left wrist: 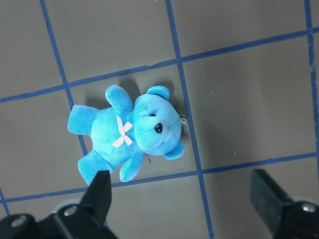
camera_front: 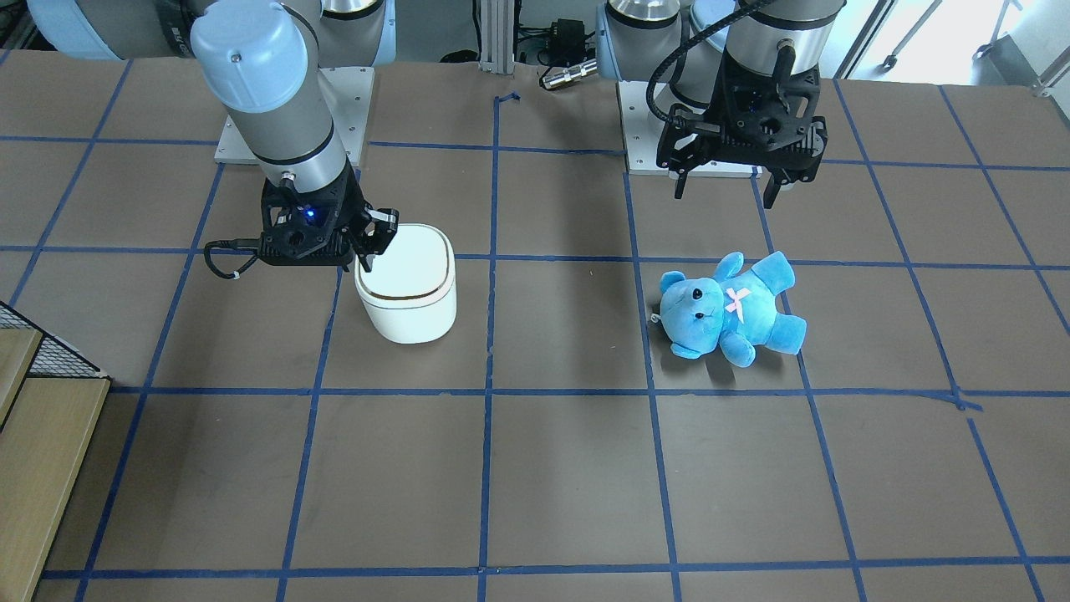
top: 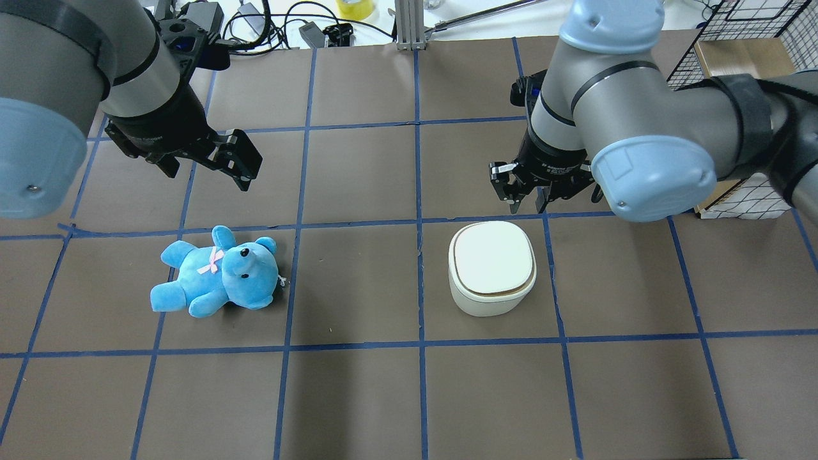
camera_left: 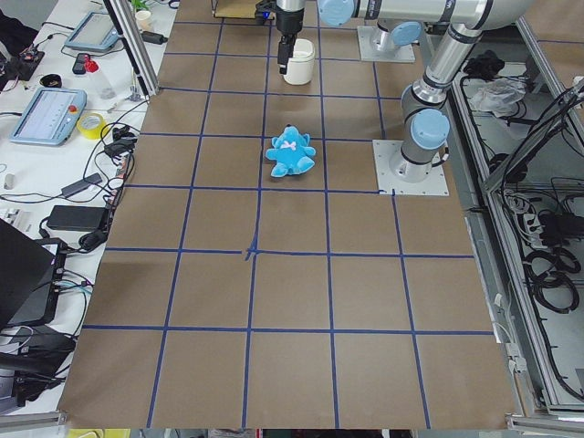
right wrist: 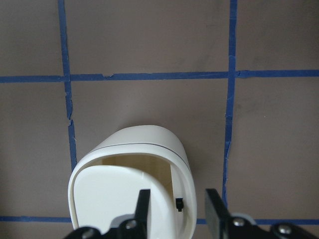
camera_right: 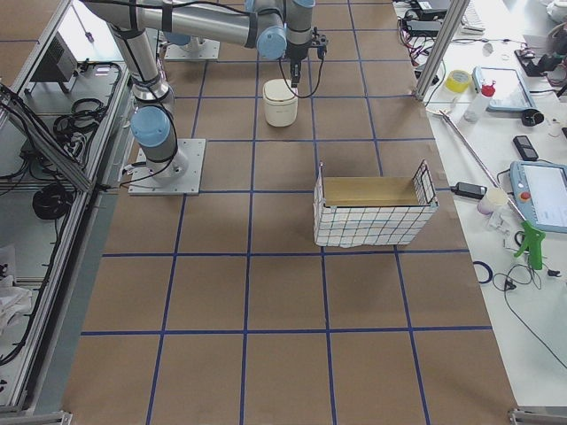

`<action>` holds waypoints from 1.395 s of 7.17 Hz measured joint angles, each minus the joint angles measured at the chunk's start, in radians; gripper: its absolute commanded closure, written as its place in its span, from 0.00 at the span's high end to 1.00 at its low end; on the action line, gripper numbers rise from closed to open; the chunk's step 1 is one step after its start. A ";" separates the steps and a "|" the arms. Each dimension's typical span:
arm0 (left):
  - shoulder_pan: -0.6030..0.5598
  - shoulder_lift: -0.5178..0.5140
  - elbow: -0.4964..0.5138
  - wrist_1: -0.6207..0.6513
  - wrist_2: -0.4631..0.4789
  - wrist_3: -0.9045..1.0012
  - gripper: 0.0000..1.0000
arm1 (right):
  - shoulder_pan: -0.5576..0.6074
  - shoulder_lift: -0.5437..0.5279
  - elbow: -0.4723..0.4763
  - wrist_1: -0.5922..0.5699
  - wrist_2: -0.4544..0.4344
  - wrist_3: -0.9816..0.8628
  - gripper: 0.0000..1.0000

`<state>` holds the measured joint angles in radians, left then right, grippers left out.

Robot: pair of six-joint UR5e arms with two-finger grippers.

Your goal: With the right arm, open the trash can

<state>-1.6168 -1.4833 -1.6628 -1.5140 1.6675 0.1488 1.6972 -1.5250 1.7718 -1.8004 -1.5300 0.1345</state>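
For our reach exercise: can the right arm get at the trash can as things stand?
Likely yes: the right end effector hangs at the rim of the trash can, nothing between them.

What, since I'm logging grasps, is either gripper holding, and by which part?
Nothing. The right gripper is open at the trash can's rim, not visibly clamping it; the left gripper is open and empty.

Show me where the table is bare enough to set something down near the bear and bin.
Free: the squares between the teddy bear and the trash can, and the full row on the operators' side of both. Crowded: around the trash can's rim, where the right pincer hangs, and beyond it by the wire basket.
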 measured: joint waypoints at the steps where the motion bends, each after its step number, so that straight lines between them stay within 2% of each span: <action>1: 0.000 0.000 0.000 0.000 0.000 0.000 1.00 | -0.005 -0.001 -0.051 0.054 -0.031 -0.004 1.00; 4: 0.000 0.000 0.000 0.000 0.000 0.000 1.00 | -0.036 -0.027 -0.120 0.156 -0.077 -0.011 1.00; 10: 0.000 0.000 0.000 0.000 0.000 0.000 1.00 | -0.095 -0.123 -0.124 0.273 -0.069 -0.009 1.00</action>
<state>-1.6168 -1.4833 -1.6628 -1.5140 1.6674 0.1488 1.6022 -1.6483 1.6475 -1.5275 -1.5989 0.1251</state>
